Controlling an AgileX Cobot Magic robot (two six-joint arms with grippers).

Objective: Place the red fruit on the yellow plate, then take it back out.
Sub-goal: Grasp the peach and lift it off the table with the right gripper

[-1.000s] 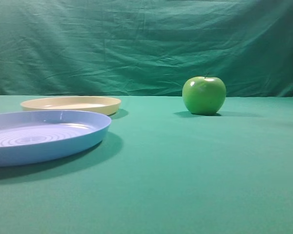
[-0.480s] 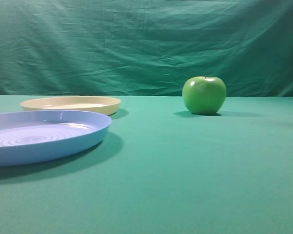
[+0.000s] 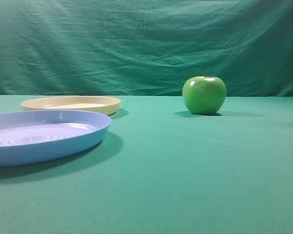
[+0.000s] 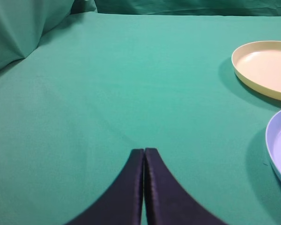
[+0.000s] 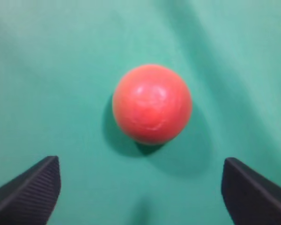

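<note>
Red fruit on cloth, centred ahead of wide-open right gripper, untouched

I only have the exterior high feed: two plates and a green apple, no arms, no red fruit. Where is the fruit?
Observer: The red fruit lies on the green cloth below the right end effector, between its wide-open jaws, untouched.
Operator: And the left one?
Observer: The left end effector is shut, holding nothing, over bare cloth.
Operator: Anything on the yellow plate?
Observer: The visible part of the yellow plate holds nothing.
</note>
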